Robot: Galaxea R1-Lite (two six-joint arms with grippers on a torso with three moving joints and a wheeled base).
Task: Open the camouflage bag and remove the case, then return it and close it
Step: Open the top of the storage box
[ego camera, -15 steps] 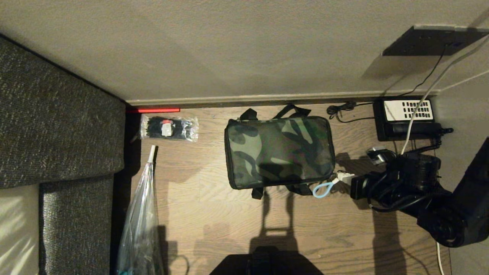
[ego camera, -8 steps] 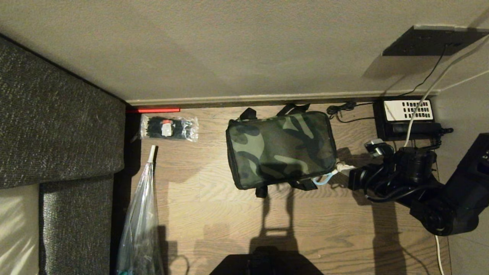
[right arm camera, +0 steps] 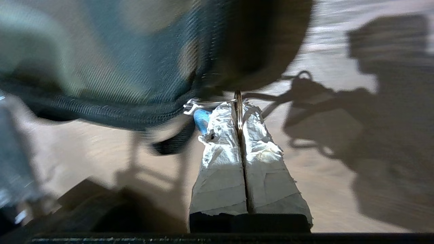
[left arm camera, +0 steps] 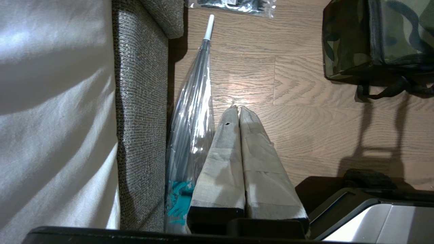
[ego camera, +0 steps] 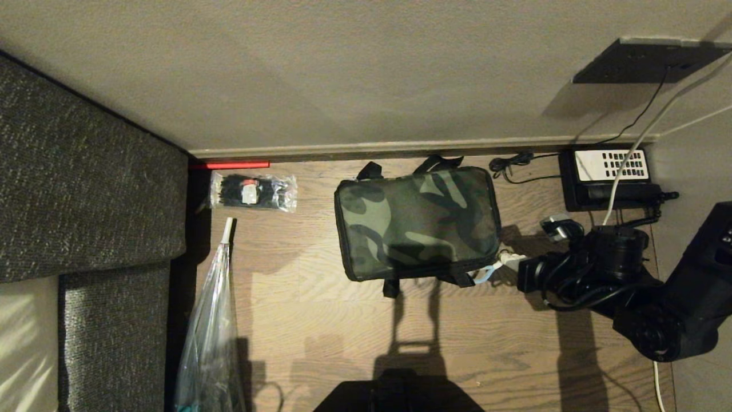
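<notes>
right gripper [ego camera: 510, 262]: fingers [right arm camera: 222, 135] pressed together, pinching a metal ring [right arm camera: 238, 108] at the bag's zip line; a blue loop [ego camera: 484, 273] hangs just beside the fingertips
camouflage bag [ego camera: 416, 222]: directly ahead of the right fingers, touching the ring end; lies flat on the wood floor [ego camera: 474, 343], lid shut, black straps poking out at both long sides
case: not visible
left gripper [left arm camera: 239, 112]: fingers pressed together, holding nothing, hanging above the floor
umbrella [left arm camera: 193, 115]: clear, folded, just beside the left fingers, lying along the sofa [left arm camera: 142, 112]
packet of black ties [ego camera: 253, 191]: well away from the right fingers, beyond the bag, near the wall
telephone [ego camera: 609, 177]: behind the right gripper, by the skirting
</notes>
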